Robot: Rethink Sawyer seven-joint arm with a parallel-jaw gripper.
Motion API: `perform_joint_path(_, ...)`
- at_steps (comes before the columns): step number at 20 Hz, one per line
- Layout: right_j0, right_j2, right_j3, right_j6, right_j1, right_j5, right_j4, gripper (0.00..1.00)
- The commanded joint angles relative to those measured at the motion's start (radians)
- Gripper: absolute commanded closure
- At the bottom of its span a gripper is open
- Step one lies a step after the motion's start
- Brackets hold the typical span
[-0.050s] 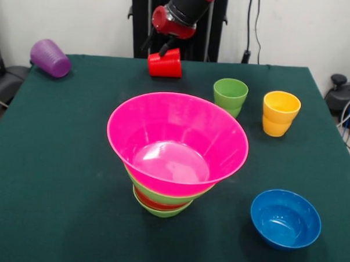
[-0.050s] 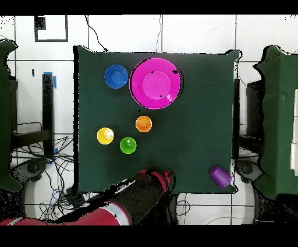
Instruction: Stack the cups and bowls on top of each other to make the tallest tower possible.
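A: From the front, where is the tower?

B: In the middle of the dark green cloth-covered table. The huge glossy pink plastic bowl sits uppermost, leaning a little, nested on a large lime green bowl, a red-orange bowl and a smaller lime green bowl.

A: And the rest?

B: A round blue plastic bowl stands near right. A light green plastic tumbler and a yellow tumbler stand upright, far right. A ribbed purple tumbler lies on its side at the far left corner.

A: The gripper?

B: The black gripper on the red and black arm is at the red plastic tumbler by the far edge, touching it. I cannot tell whether it grips.

A: And overhead?

B: An orange tumbler shows just beside the pink bowl, towards the green and yellow tumblers. The arm covers the gripper.
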Motion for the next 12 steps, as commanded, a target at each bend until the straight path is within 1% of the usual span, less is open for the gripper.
perform_joint_path(1, -0.089, 0.283, 0.025, 0.049, -0.098, 0.102, 0.080, 0.00)
perform_joint_path(2, -0.109, 0.306, 0.035, 0.054, -0.114, 0.106, 0.089, 0.00)
perform_joint_path(4, -0.178, 0.379, 0.071, 0.057, -0.159, 0.146, 0.129, 0.00)
perform_joint_path(7, -0.249, 0.452, 0.104, 0.054, -0.208, 0.194, 0.178, 0.00)
perform_joint_path(9, -0.270, 0.473, 0.109, 0.038, -0.225, 0.222, 0.191, 0.00)
perform_joint_path(12, -0.308, 0.504, 0.111, 0.025, -0.228, 0.234, 0.201, 0.00)
